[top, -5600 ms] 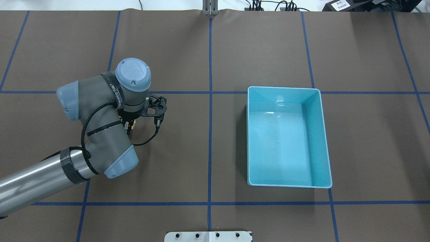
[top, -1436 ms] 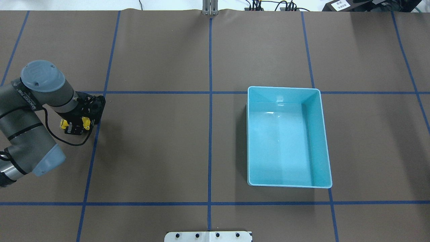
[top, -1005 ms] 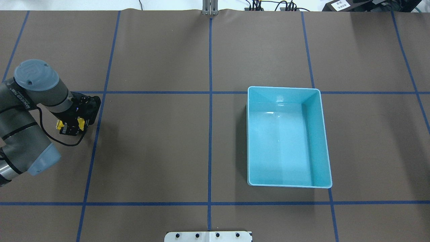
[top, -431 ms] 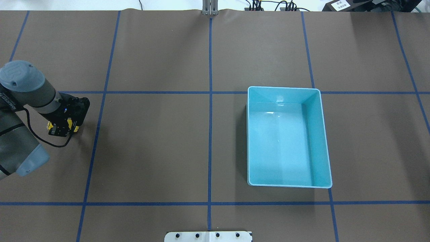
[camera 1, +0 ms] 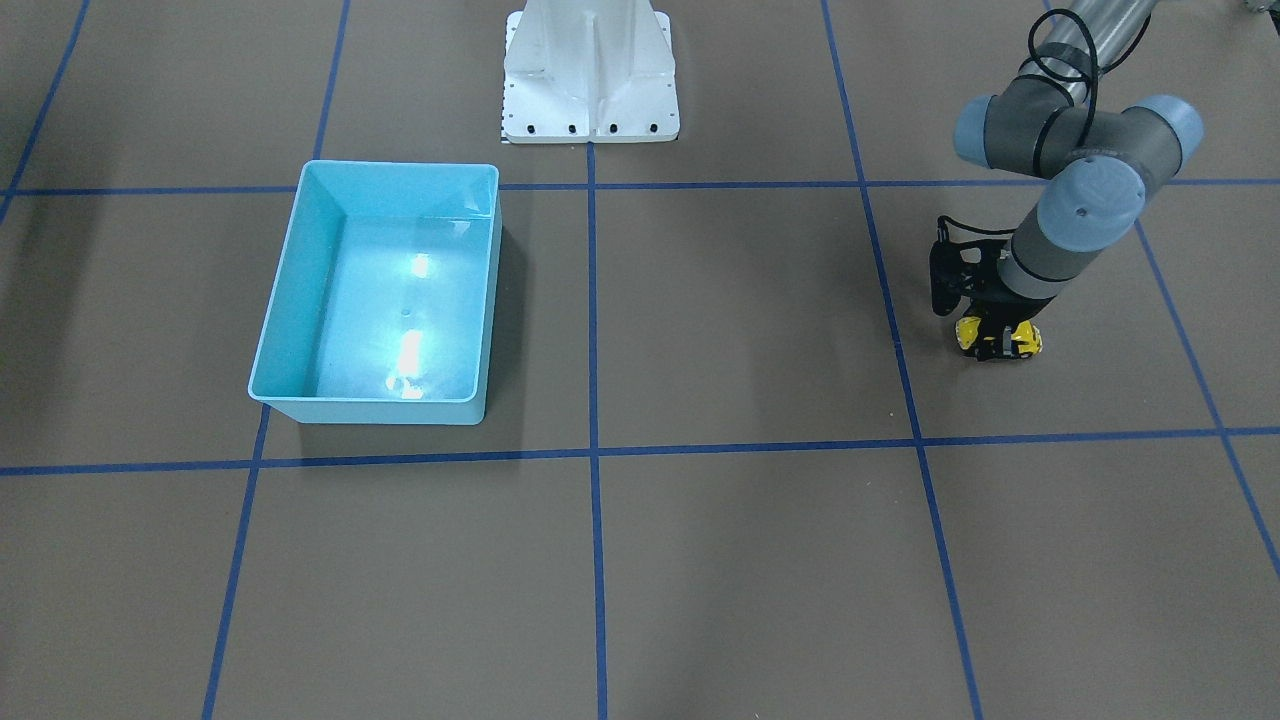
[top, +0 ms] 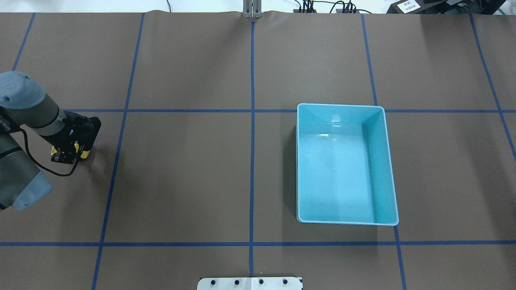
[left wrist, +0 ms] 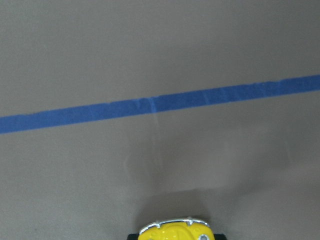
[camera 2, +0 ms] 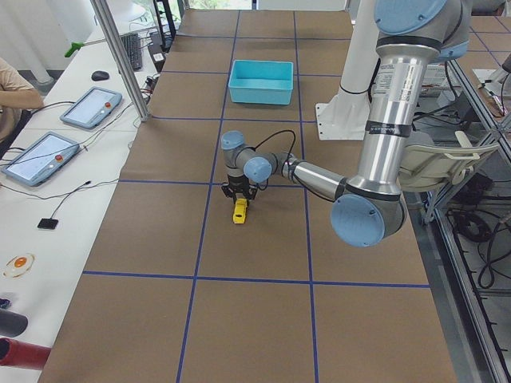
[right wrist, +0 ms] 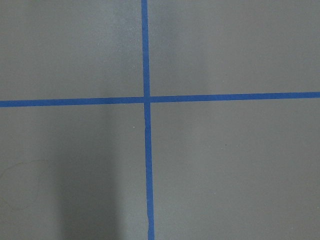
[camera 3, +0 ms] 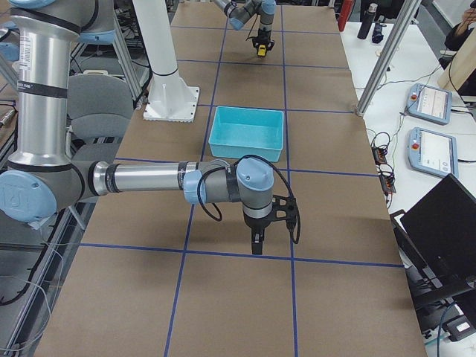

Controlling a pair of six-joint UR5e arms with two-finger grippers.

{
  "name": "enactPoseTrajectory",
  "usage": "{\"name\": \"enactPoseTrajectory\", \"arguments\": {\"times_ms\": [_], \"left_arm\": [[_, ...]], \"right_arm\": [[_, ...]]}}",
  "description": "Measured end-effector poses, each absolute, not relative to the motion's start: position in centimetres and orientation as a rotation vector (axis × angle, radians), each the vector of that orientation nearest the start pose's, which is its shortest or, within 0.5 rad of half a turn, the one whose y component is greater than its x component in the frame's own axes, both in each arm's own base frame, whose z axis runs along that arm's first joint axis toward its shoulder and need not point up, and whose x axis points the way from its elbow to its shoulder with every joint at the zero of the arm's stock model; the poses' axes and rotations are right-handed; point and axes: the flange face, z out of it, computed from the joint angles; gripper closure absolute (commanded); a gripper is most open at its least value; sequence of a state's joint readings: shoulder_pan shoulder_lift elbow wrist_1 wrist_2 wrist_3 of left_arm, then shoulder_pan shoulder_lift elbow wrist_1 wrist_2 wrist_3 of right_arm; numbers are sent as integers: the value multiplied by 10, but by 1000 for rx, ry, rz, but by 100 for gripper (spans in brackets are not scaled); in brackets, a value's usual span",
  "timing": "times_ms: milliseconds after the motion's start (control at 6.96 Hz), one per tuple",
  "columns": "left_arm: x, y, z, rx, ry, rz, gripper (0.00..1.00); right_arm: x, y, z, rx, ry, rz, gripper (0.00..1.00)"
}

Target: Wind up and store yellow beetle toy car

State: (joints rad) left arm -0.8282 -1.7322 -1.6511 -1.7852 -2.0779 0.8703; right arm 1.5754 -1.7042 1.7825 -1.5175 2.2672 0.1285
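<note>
The left gripper (camera 1: 997,345) points down at the brown-papered table (top: 193,173), its two black fingers closed across the middle of the yellow beetle toy car (left wrist: 174,231), with yellow bodywork showing on either side of them. The car sits low at the table surface; whether its wheels touch cannot be told. It is well apart from the light-blue bin (camera 1: 365,411), on the robot's left of it and beyond the centre line of blue tape. In the left wrist view a blue tape line (left wrist: 150,106) crosses the table ahead of the car. The right gripper (camera 3: 256,242) hangs fingers-down over the table on the opposite side of the bin, near it; how far it is open cannot be told.
</note>
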Motion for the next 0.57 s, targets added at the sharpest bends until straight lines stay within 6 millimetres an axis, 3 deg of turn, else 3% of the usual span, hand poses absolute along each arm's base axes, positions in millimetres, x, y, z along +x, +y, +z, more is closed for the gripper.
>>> {"name": "enactPoseTrajectory", "arguments": {"times_ms": [574], "left_arm": [[312, -480, 541, 554, 536, 1673, 100]], "right_arm": [[71, -443, 616, 83, -702, 82, 0]]}}
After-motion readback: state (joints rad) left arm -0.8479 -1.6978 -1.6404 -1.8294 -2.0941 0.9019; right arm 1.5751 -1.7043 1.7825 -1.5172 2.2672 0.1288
